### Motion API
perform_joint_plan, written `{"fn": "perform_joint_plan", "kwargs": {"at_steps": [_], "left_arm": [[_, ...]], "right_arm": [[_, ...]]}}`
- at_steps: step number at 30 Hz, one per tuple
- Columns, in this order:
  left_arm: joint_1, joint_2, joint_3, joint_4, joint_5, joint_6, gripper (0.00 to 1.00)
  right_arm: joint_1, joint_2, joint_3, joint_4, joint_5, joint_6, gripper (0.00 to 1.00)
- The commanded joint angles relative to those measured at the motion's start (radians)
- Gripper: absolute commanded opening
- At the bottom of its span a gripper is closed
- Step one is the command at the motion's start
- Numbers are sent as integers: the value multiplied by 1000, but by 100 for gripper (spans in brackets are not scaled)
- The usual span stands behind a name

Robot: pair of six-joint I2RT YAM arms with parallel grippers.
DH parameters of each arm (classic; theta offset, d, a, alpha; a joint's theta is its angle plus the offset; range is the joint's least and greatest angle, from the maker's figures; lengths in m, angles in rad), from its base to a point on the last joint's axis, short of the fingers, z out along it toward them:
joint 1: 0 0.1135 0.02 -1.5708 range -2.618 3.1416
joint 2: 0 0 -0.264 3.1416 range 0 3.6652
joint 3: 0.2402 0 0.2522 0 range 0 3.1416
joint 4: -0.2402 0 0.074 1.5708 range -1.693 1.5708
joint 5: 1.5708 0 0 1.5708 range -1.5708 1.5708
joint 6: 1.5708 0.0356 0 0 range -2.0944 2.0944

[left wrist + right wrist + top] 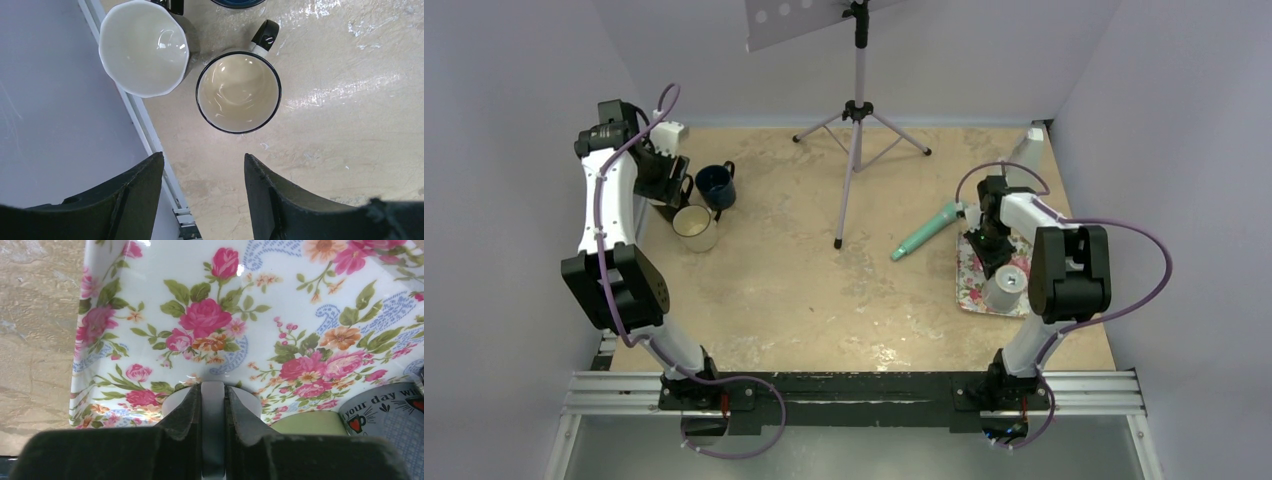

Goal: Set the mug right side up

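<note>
Right wrist | tool (213, 395) clamped on mug (1009, 285) handle | over floral tray (150, 300)

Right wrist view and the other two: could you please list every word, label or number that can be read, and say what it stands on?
"your day wi" – printed on the grey mug, cut off at the frame edge.
Floral tray: pattern only, no text.
Other views: nothing readable.

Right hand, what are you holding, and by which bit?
The right hand is shut on a thin pale strip, which looks like the mug's handle, over the flowery tray. The left hand is open and holds nothing.
</note>
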Motion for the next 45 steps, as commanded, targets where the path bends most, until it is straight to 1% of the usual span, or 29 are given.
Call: {"fn": "perform_joint_plan", "kwargs": {"at_steps": [1, 4, 7, 11, 15, 18, 20, 22, 24, 26, 27, 28, 30, 32, 36, 39, 42, 43, 45], "left_arm": [[6, -72, 26, 5, 18, 11, 64], [7, -85, 40, -20, 56, 6, 64], [5, -97, 77, -76, 146, 0, 65], [-1, -116, 142, -154, 343, -31, 68], [-22, -144, 200, -203, 560, -80, 68], [-41, -177, 193, -221, 782, -113, 69], [-73, -191, 156, -222, 922, -128, 70], [-136, -204, 113, -219, 1003, -136, 70], [-209, -222, 65, -193, 1035, -156, 70], [-265, -239, 24, -146, 1074, -191, 71], [-272, -245, 3, -117, 1095, -221, 71], [-299, -250, -9, -78, 1111, -260, 71], [-319, -254, -24, -13, 1135, -333, 72], [-346, -254, -30, 39, 1127, -379, 72], [-376, -245, -68, 146, 1091, -455, 72], [-380, -229, -86, 160, 1082, -473, 71], [-392, -222, -106, 182, 1080, -482, 71], [-397, -221, -112, 196, 1085, -513, 71], [-413, -217, -120, 210, 1091, -529, 69]], "right_arm": [[-2, -49, 39, -24, 4, -26, 0], [-3, -96, 68, -20, -31, -24, 0], [4, -173, 103, -24, -81, -16, 0], [46, -284, 158, 1, -171, -9, 0], [128, -404, 197, 69, -250, 14, 0], [218, -479, 217, 210, -354, 124, 0], [292, -521, 198, 391, -413, 251, 0], [360, -555, 140, 646, -461, 431, 0], [425, -572, 51, 949, -498, 603, 0], [481, -557, -12, 1223, -515, 741, 0], [506, -533, -20, 1314, -516, 788, 0], [528, -505, -6, 1360, -515, 815, 0], [572, -430, 65, 1350, -508, 830, 0], [601, -361, 121, 1349, -527, 848, 0], [622, -292, 140, 1506, -556, 949, 0], [630, -250, 187, 1523, -563, 966, 0], [639, -218, 195, 1586, -583, 1007, 0], [643, -206, 198, 1598, -587, 1017, 0], [650, -181, 206, 1616, -589, 1033, 0]]}}
